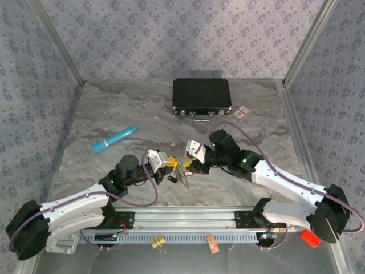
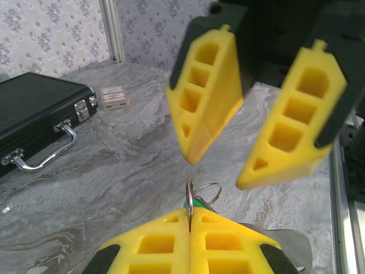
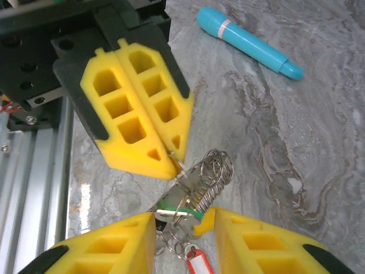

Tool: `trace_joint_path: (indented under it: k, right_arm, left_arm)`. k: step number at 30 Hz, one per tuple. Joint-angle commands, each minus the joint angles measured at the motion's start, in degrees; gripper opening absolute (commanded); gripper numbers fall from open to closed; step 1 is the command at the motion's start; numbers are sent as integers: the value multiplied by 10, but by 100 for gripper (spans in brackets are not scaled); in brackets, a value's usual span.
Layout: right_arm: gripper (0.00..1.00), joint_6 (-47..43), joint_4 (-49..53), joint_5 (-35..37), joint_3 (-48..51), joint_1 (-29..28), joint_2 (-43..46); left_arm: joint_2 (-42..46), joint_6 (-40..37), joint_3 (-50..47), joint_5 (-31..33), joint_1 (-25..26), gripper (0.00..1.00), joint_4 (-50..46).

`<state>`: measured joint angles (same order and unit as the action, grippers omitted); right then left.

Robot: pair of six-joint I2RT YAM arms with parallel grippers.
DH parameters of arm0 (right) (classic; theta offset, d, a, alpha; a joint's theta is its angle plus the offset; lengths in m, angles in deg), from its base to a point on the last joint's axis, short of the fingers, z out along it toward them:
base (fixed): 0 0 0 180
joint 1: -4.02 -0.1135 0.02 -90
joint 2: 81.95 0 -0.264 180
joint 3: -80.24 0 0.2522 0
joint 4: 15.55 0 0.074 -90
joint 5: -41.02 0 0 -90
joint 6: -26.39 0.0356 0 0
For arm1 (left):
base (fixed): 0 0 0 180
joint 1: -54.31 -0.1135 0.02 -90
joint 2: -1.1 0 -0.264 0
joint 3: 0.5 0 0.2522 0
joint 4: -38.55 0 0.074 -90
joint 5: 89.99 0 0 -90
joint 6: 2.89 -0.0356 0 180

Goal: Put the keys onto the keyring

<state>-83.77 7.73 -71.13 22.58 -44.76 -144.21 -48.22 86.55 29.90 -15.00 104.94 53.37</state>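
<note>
Keyring of thin wire, pinched by wedge-shaped yellow left tool.

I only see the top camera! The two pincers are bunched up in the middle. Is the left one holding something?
Observer: Yes. The left wrist camera shows the left pincer shut on the thin keyring.
Kid: Is the other one squeezing too?
Observer: No. From that same camera the right pincer has its jaws apart, close to the ring.
Kid: What colour are the keys?
Observer: The right wrist camera shows a green key beside the ring and a red one with small rings lying on the table below.
</note>
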Motion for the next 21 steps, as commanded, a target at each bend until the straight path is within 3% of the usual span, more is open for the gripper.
trace_joint_path:
  k: [1,4,21]
  right_arm:
    - [34,-7,-36,92,18,-22,24]
    - [33,-15,-53,125,29,-37,30]
    - [16,-16,-67,116,18,-55,2]
  left_arm:
    - [2,42,1,15,-1,0,41]
    - [2,57,1,19,-1,0,40]
    - [2,65,-2,16,0,0,45]
